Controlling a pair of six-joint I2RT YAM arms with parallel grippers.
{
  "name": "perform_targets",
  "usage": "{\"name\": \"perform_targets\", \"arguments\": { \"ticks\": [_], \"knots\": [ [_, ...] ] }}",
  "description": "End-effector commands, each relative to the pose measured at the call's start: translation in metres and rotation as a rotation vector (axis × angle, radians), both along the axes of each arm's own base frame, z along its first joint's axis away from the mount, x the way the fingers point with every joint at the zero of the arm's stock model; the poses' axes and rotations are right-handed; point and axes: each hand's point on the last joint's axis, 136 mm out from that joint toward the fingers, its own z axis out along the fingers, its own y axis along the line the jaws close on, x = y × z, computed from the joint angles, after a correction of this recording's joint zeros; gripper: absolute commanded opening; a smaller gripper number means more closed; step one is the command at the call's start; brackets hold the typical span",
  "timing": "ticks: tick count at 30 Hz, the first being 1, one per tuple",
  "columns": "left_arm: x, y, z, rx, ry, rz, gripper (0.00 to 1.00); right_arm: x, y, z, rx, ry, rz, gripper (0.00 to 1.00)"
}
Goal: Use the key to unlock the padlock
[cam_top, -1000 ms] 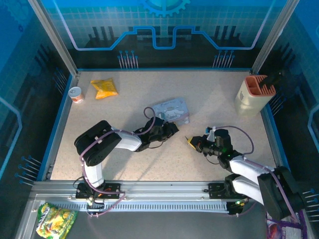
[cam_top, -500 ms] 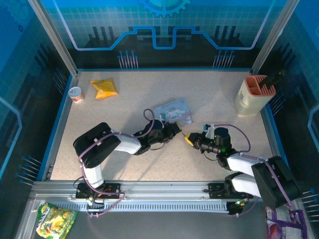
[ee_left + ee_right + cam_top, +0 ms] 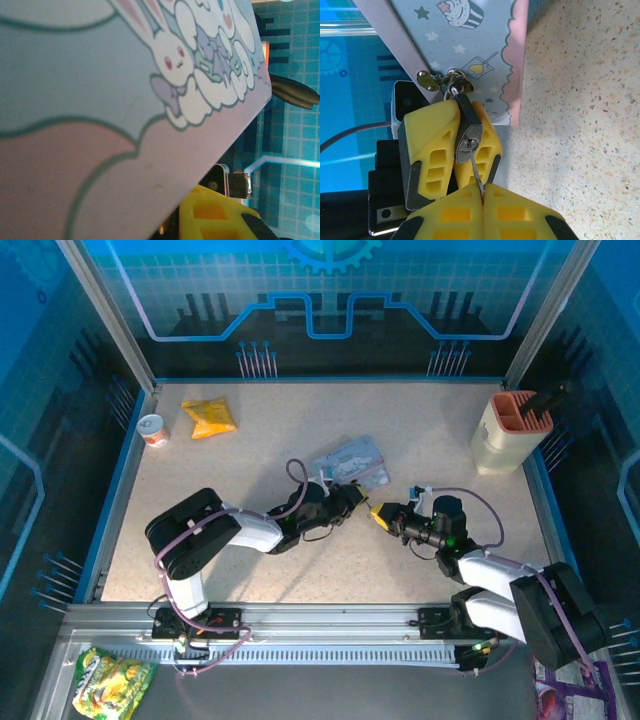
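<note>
In the right wrist view the padlock [image 3: 466, 125] hangs by its thin shackle [image 3: 452, 86] from the hasp of the pale blue tin [image 3: 470, 45]. Its dark body is clamped between the yellow fingers [image 3: 430, 142] of my left gripper [image 3: 460, 137], with the silvery keyhole end facing the camera. My right gripper [image 3: 482, 194] is shut on the thin silvery key [image 3: 475, 172], whose tip touches the keyhole. From above, the left gripper [image 3: 352, 498] and right gripper [image 3: 379, 513] meet nose to nose just below the tin [image 3: 350, 460].
The tin's bunny-printed lid [image 3: 125, 100] crowds the left wrist view. A beige holder [image 3: 508, 430] stands at the back right; a yellow packet [image 3: 209, 417] and a small cup [image 3: 152, 429] lie at the back left. Bare tabletop [image 3: 250, 570] lies in front.
My right gripper has moved up a little with the key. The left gripper and the tin have shifted slightly right.
</note>
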Motion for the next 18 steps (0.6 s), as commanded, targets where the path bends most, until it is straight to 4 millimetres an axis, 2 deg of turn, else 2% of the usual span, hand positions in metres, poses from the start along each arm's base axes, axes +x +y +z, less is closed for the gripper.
{"name": "perform_targets", "arguments": {
  "ticks": [1, 18],
  "knots": [
    [-0.002, -0.008, 0.029, -0.087, -0.064, -0.010, 0.00, 0.005, -0.001, 0.007, 0.011, -0.009, -0.020, 0.00],
    [-0.012, -0.017, 0.035, -0.113, -0.065, -0.027, 0.00, 0.008, -0.001, 0.009, 0.050, 0.004, -0.037, 0.00]
  ]
}}
